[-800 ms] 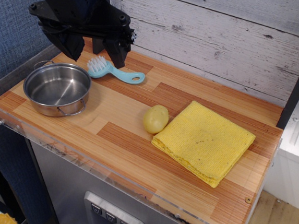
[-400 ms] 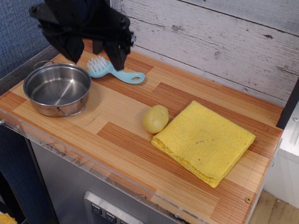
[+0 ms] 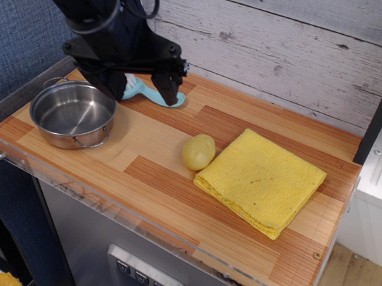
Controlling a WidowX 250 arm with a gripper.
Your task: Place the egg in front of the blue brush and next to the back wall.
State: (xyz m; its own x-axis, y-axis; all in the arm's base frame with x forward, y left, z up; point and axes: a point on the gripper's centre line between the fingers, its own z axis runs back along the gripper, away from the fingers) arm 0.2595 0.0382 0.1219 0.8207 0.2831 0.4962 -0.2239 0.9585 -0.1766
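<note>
Whitewashed planks form the back wall (image 3: 286, 51) behind a striped wooden counter (image 3: 167, 181), with a blue textured wall to the left. On the counter the egg (image 3: 198, 152) lies near the middle, a small pale yellow oval with a smooth, slightly mottled skin, its right side touching or just beside the folded yellow cloth (image 3: 261, 179). It sits well apart from the blue brush (image 3: 156, 95), whose light-blue handle and looped end show near the back wall while the bristle end is hidden behind the arm. A steel pot (image 3: 73, 114) stands at the left. The black gripper (image 3: 139, 88) hangs over the brush; its fingers stand apart, empty.
</note>
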